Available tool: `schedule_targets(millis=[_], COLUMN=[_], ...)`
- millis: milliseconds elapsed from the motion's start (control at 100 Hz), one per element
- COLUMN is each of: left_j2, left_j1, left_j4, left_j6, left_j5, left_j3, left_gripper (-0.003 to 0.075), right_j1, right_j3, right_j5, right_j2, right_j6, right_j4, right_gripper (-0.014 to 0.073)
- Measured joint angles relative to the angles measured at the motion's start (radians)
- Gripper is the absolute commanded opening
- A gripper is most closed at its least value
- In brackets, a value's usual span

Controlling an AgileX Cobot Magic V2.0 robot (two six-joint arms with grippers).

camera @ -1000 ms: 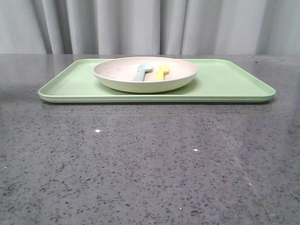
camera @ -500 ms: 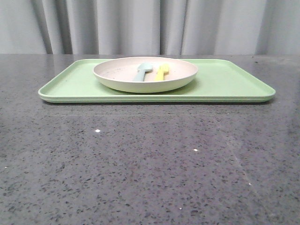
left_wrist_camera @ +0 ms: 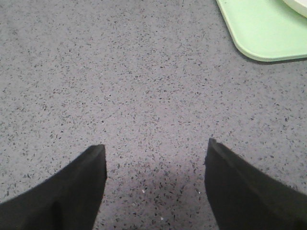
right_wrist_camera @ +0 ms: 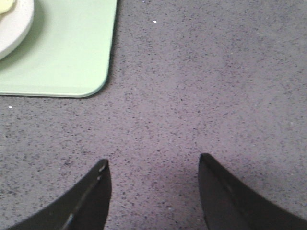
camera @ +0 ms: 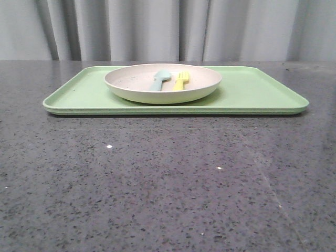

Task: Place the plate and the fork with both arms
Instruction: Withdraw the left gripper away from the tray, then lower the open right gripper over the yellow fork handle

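- Left gripper [left_wrist_camera: 156, 153] and right gripper [right_wrist_camera: 153, 165] — both spread wide, empty, over bare worktop [camera: 168, 184]; only the wrist views show them.
- Fork [camera: 181, 81] lies in the plate [camera: 163, 83] beside a blue spoon [camera: 160, 80], well apart from both grippers.
- Plate sits on the green tray [camera: 252, 89] — left of centre, toward the worktop's far edge.

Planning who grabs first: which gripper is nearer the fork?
Right, slightly. The fork lies right of centre in the plate; the right gripper and left gripper both hover outside the tray's corners.
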Motion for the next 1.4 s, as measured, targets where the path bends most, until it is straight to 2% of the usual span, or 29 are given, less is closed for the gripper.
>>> schedule_targets(millis=[290, 430, 750, 1110, 1400], left_j2=[-0.002, -0.002, -0.002, -0.002, -0.002], left_j1=[0.0, 0.0, 0.0, 0.0, 0.0], left_j4=[0.0, 0.0, 0.0, 0.0, 0.0], left_j6=[-0.001, -0.001, -0.001, -0.001, -0.001], left_j5=[0.0, 0.0, 0.0, 0.0, 0.0], left_j3=[0.006, 0.006, 0.006, 0.006, 0.006], left_gripper=[0.0441, 0.0441, 0.0441, 0.0441, 0.0441], right_j1=[0.0, 0.025, 0.223, 0.446, 0.554], right_j3=[-0.174, -0.291, -0.495, -0.705, -0.842], right_j5=[0.022, 0.067, 0.076, 0.033, 0.039], right_j2=[0.084, 0.184, 0.493, 0.828, 1.031], right_j6=[-0.037, -0.043, -0.013, 0.255, 0.527], right_j4=[0.16, 0.185, 0.184, -0.026, -0.201], right_gripper=[0.0412, 0.0412, 0.0402, 0.0402, 0.0402])
